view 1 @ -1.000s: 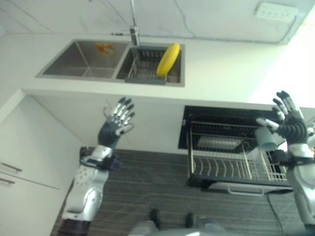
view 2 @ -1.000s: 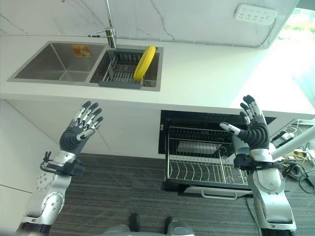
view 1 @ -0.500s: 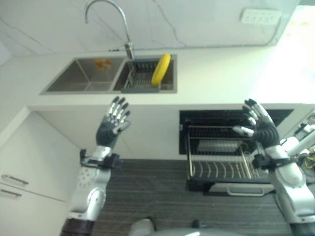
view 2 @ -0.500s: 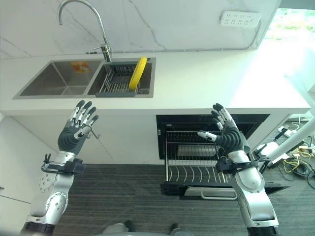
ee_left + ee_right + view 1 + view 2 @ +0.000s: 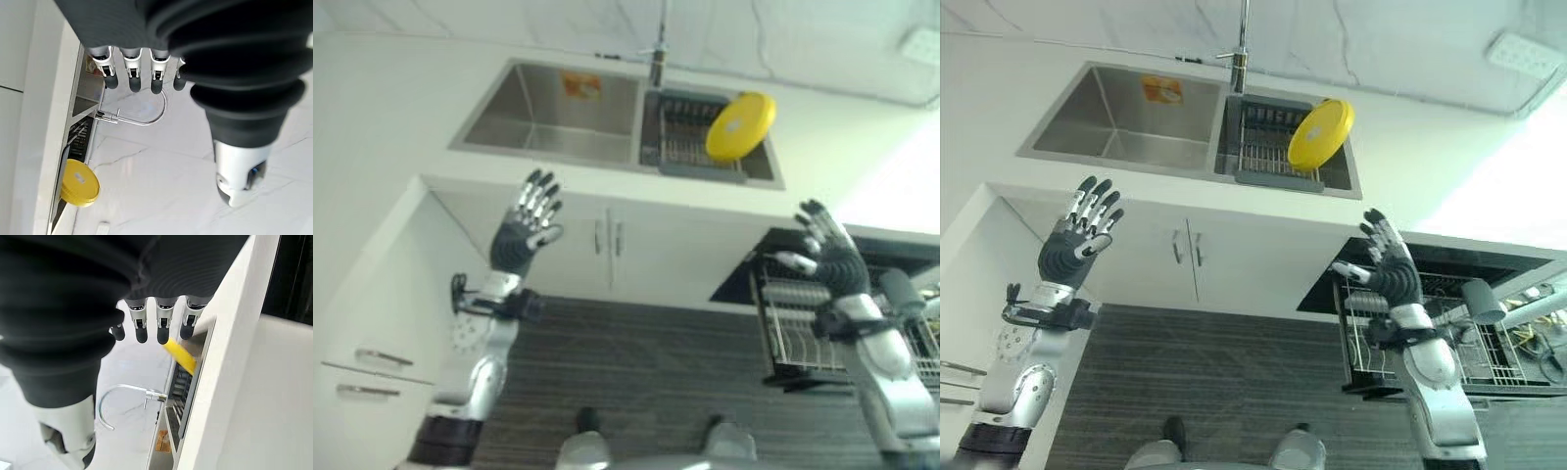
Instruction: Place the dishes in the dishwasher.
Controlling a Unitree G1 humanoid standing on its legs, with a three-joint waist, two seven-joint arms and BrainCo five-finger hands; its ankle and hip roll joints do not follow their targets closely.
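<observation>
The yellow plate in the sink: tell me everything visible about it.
The yellow plate is round, plain and matte, plastic by the look of it, with a small pale mark near its centre. It stands on edge, tilted, in the dark drying rack that sits in the right basin of the steel sink, just right of the tap. Only the rack touches it. Both hands, left and right, are open, in front of the counter, away from it.

Counts in the kitchen scene
Showing: 1 yellow plate point(image 5: 1321, 133), 1 faucet point(image 5: 1238, 51), 2 sink basins point(image 5: 1126, 117), 1 dishwasher rack point(image 5: 1430, 338), 2 raised hands point(image 5: 1083, 235).
</observation>
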